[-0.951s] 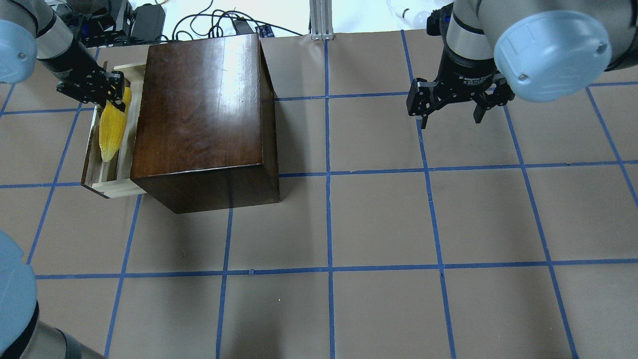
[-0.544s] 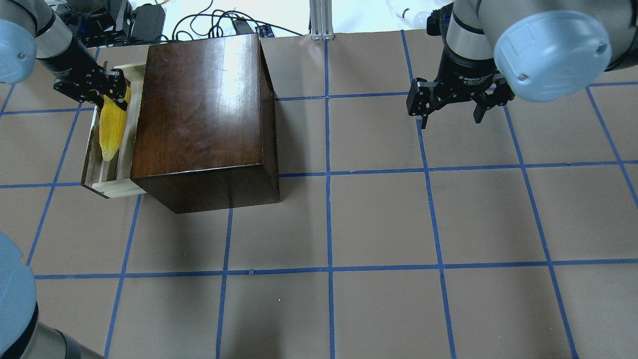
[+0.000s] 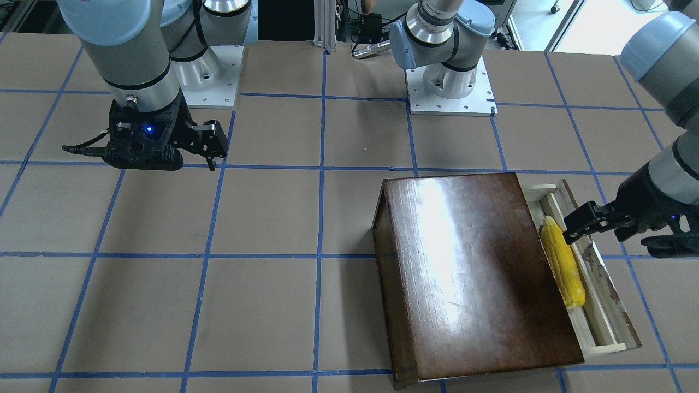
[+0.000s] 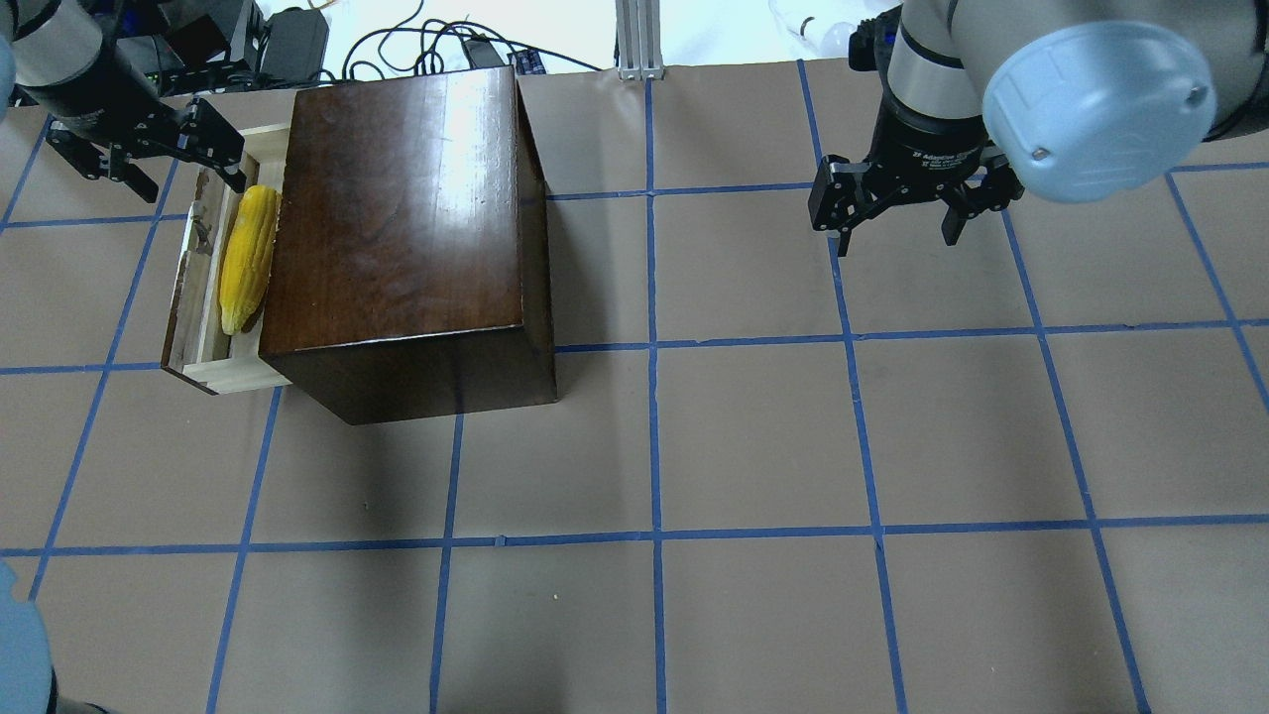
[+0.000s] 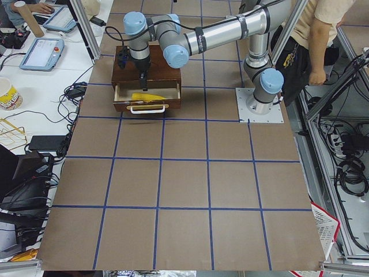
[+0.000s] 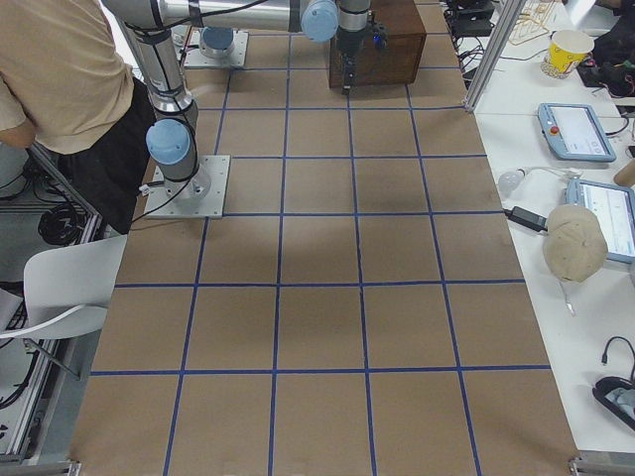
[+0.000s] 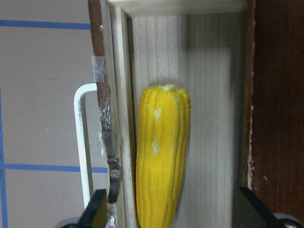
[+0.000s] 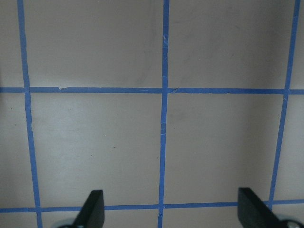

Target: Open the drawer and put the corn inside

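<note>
The dark-brown cabinet (image 4: 397,218) stands at the table's far left. Its drawer (image 4: 203,369) is pulled out to the left, and shows in the front-facing view (image 3: 603,322). The yellow corn (image 4: 248,260) lies flat in the drawer, tip toward the robot, next to the drawer's front panel. It also shows in the front-facing view (image 3: 562,265) and the left wrist view (image 7: 161,161). My left gripper (image 4: 191,183) is open and empty, above the drawer's far end and clear of the corn. My right gripper (image 4: 897,236) is open and empty over bare table at the far right.
A white handle (image 7: 80,142) sits on the drawer's worn front panel (image 7: 102,109). Cables and power bricks (image 4: 297,40) lie beyond the table's far edge, by an aluminium post (image 4: 639,40). A person (image 5: 323,34) stands behind the robot bases. Blue tape lines grid the brown table.
My left gripper let go of the corn's thick end, opened, and pulled back up and away to the far left. The corn now lies loose in the drawer. The right arm has not moved.
</note>
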Controlling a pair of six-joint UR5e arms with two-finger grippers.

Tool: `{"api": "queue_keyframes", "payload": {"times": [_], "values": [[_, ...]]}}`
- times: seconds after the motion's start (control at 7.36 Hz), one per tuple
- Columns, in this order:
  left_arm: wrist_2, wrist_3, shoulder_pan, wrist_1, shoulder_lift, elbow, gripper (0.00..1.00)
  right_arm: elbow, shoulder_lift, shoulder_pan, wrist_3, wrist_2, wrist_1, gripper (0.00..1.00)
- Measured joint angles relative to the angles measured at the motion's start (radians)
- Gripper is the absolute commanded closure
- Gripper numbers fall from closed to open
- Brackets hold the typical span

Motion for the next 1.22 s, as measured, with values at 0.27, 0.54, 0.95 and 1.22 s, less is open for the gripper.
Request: {"api": "queue_keyframes", "payload": {"times": [0.27, 0.54, 0.95, 1.22], "values": [[-0.015, -0.007, -0.034, -0.052, 0.073, 0.001, 0.00, 0.000, 0.000, 0.000, 0.000, 0.000, -0.001, 0.00], [-0.025, -0.012, -0.118, -0.095, 0.150, -0.007, 0.00, 0.000, 0.000, 0.000, 0.000, 0.001, -0.001, 0.00], [-0.025, -0.114, -0.238, -0.139, 0.245, -0.048, 0.00, 0.000, 0.000, 0.000, 0.000, 0.002, 0.000, 0.00], [-0.020, -0.145, -0.307, -0.109, 0.280, -0.089, 0.00, 0.000, 0.000, 0.000, 0.000, 0.002, 0.000, 0.00]]}}
